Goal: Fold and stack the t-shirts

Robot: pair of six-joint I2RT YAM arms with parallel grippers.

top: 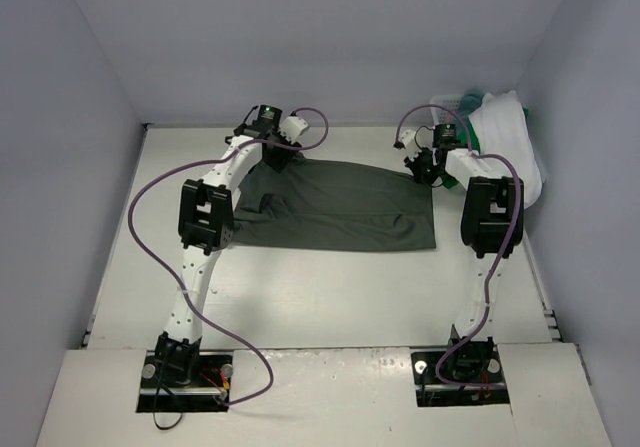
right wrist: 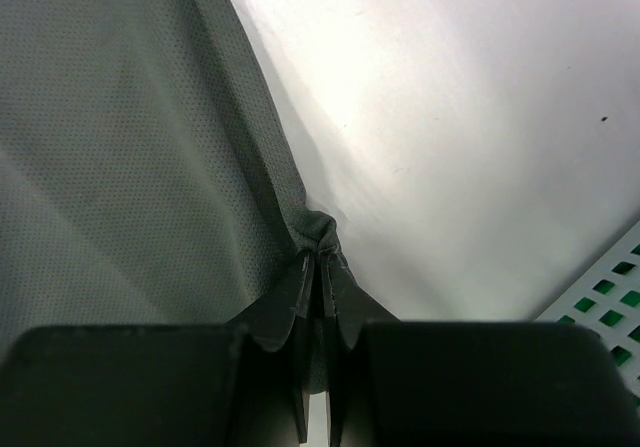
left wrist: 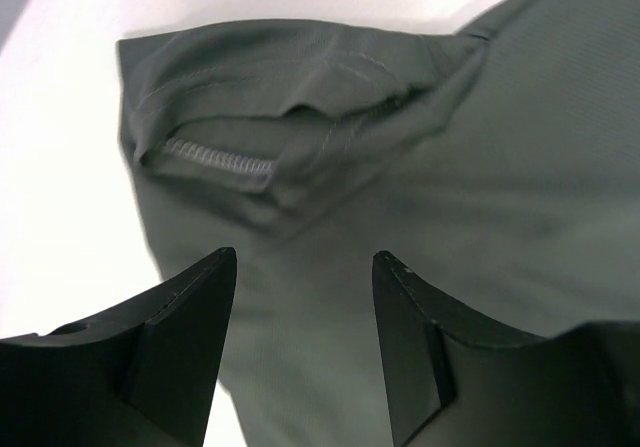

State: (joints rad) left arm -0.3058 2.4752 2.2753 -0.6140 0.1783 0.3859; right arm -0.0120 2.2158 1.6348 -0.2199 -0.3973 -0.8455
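The white table [top: 300,297] lies under the arms [top: 205,217]; plain pale violet walls [top: 330,37] stand ahead and beside them, evenly lit.

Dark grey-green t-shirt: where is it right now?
The dark grey-green t-shirt lies spread on the far middle of the table in the top view; the right gripper pinches its far right corner near the basket.

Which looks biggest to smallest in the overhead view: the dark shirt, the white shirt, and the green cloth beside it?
1. dark shirt, spread out flat.
2. white shirt, bunched in a heap.
3. green cloth, mostly hidden, so only its visible part ranks.
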